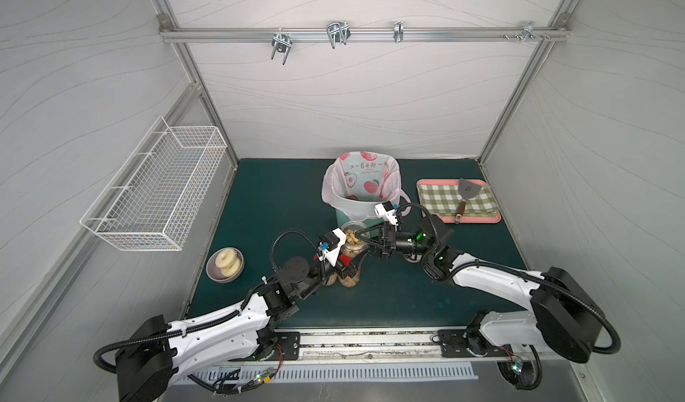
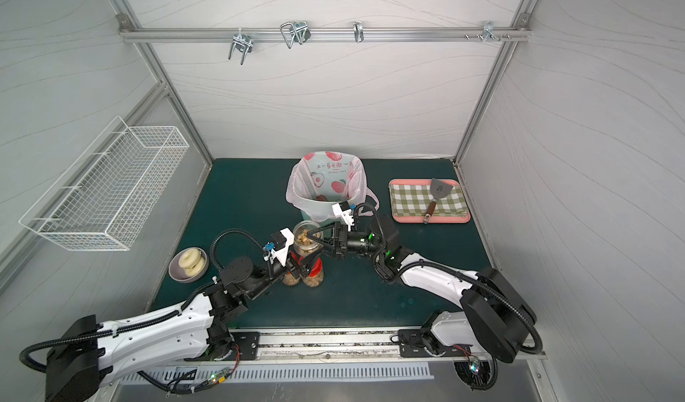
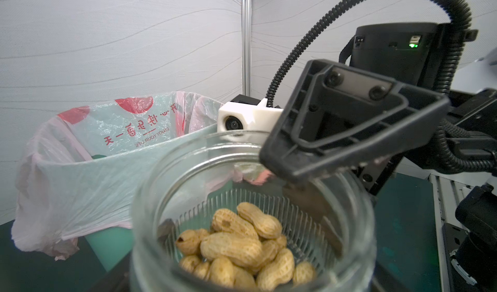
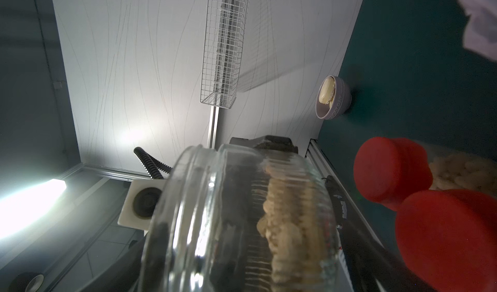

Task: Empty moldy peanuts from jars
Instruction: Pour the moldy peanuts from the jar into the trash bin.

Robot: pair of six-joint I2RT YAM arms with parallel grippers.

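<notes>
Your open jar (image 1: 354, 251) is clear round glass, ribbed low on its wall and lidless. It is near the middle of the dark green mat (image 1: 278, 203), just on the near side of the mint bin (image 1: 343, 216) with its thin, crinkled pink bag (image 1: 363, 181).

Your left gripper (image 1: 356, 263) is clenched on the open jar, and the left wrist view shows its dark parts only dimly through the glass. Your right gripper (image 1: 361, 241) is released, spread wide to either side of the jar's mouth. You cannot tell whether it touches the glass.

The moldy peanuts (image 3: 236, 247) lie in that jar as tan, pitted, waisted shells. One has a dark hole, a detail only the left wrist view gives. That view also shows a ribbed black plastic finger (image 3: 349, 131) of the right gripper over the rim.

Only the right wrist view shows the red lids (image 4: 390, 169) as smooth and matte. In both top views the red-lidded jars (image 1: 348, 281) sit side by side, half hidden under the left gripper.

To the left, a lilac bowl (image 1: 215, 275) holds pale donuts (image 1: 228, 261). At the far right, a pink tray (image 1: 478, 219) carries a checked cloth (image 1: 444, 200) and a steel spatula (image 1: 467, 192).
</notes>
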